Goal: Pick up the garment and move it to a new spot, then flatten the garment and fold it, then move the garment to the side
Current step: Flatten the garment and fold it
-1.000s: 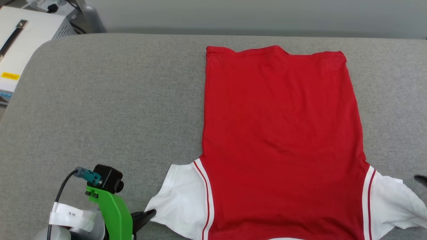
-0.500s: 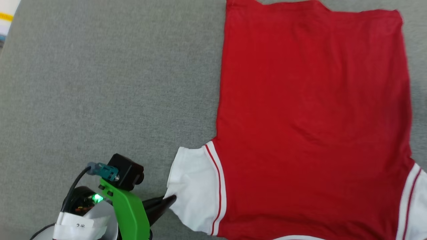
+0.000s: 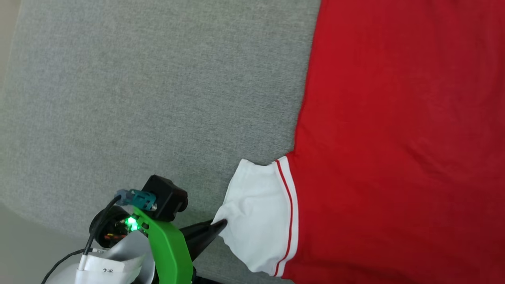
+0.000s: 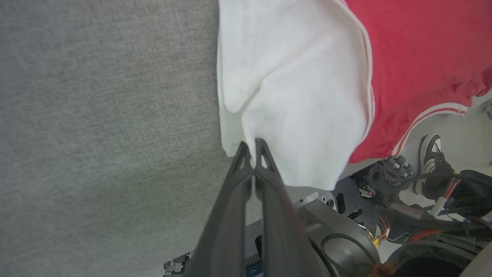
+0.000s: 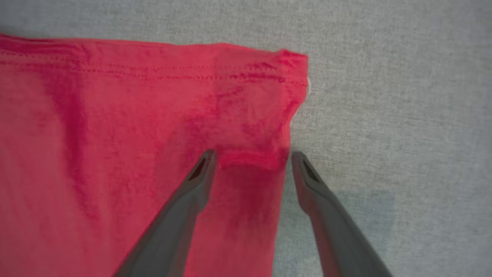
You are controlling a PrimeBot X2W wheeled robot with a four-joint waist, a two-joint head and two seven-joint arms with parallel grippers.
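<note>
red garment (image 3: 394, 118), white sleeve (image 3: 256, 213), grey surface (image 3: 158, 98)

— What does everything lie on?
— A grey, coarse-woven surface (image 3: 138, 98), evenly lit.
— And past its edge?
— Pale floor (image 3: 23, 252) at seven o'clock in the head view, and a thin strip of it at ten o'clock.

Just one scrap of writing to call: a small dark "2" followed by a character too small and cut off to read, on the white tag (image 3: 103, 265) beside the green bracket (image 3: 170, 252), low in the head view.
</note>
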